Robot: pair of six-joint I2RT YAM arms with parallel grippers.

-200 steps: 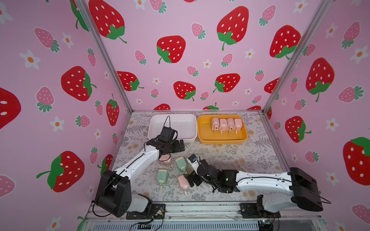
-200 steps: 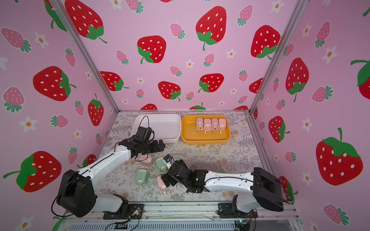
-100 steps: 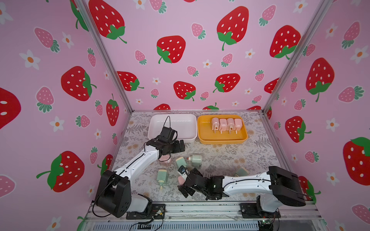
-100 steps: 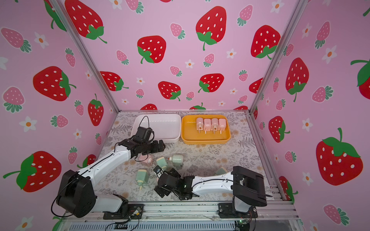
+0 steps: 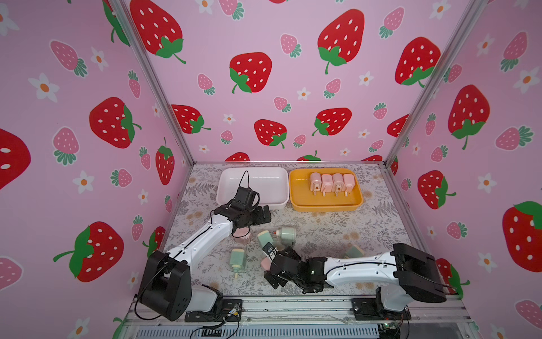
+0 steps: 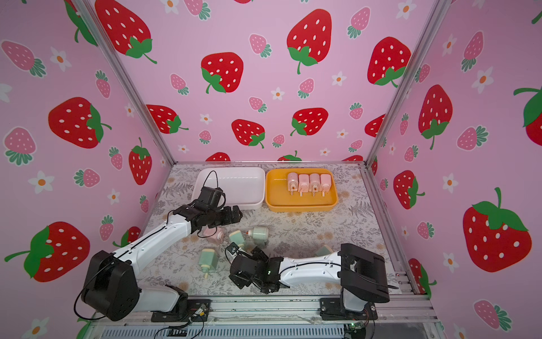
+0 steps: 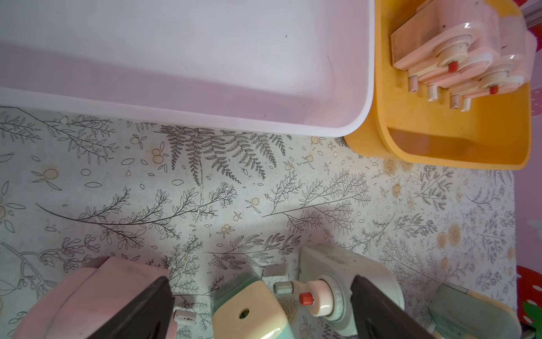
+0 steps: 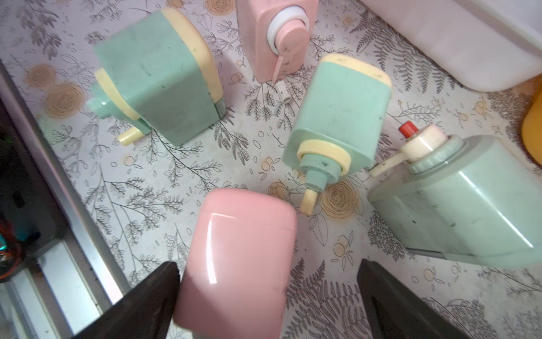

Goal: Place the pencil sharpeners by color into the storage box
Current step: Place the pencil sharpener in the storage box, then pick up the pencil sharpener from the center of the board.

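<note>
Four pink sharpeners sit in yellow tray, white tray empty, six loose sharpeners on mat; left gripper released, right gripper released around a loose pink sharpener.

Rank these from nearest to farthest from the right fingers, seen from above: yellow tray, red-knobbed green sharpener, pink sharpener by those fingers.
In a top view:
1. Pink sharpener, between the open right fingers.
2. Red-knobbed green sharpener, mid-table.
3. Yellow tray, at the back.
</note>
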